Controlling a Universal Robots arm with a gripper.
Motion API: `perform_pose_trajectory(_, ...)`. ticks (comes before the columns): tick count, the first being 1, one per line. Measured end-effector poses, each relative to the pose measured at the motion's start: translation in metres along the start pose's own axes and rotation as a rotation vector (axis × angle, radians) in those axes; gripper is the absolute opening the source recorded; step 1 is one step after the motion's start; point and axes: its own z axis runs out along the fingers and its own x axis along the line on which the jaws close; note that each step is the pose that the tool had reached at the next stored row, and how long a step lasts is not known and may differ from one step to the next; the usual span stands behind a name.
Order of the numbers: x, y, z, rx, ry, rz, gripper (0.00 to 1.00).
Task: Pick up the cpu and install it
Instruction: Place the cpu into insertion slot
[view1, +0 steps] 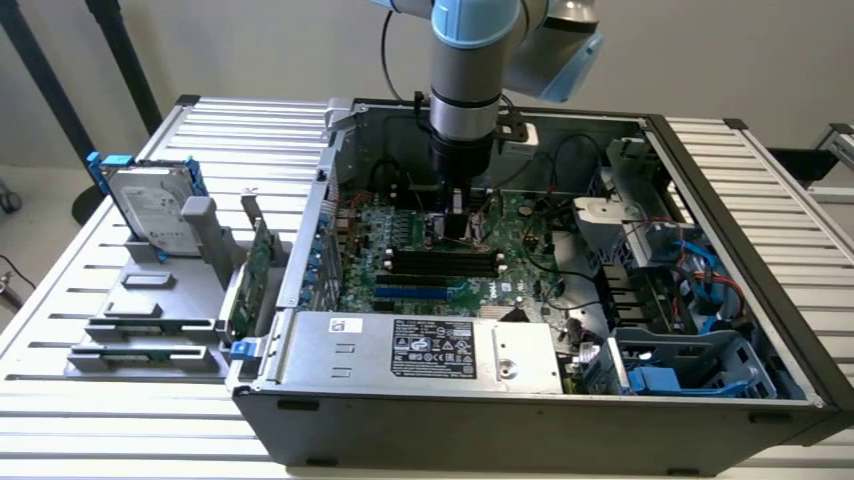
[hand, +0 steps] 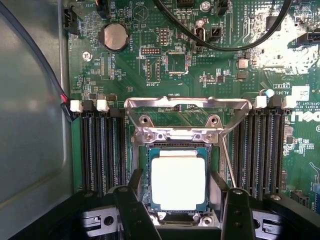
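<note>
Jaws apart — flanking cpu (hand: 178, 181) in socket (hand: 172, 134), green motherboard (hand: 150, 30), open case (view1: 534, 415) on slatted metal table (view1: 247, 125), pale wall (view1: 267, 45) behind

One cpu (hand: 178, 181); one hard drive (view1: 150, 207); one case (view1: 400, 425).

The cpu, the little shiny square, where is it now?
In the wrist view the cpu sits in the metal-framed socket on the green motherboard, between the black memory slots, with the open gripper on either side of it.
</note>
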Motion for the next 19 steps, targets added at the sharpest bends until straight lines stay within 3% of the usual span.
perform_pose_trajectory(6, -0.0004, 0.0000, 0.0000, 0.0084, -0.0067, 0.001, 0.63)
perform_pose_trajectory(10, -0.0004, 0.0000, 0.0000, 0.0085, -0.0159, 0.001, 0.63)
perform_pose_trajectory(14, -0.0003, 0.0000, 0.0000, 0.0083, -0.0182, 0.001, 0.63)
perform_pose_trajectory(19, -0.0003, 0.0000, 0.0000, 0.0079, -0.0270, 0.001, 0.63)
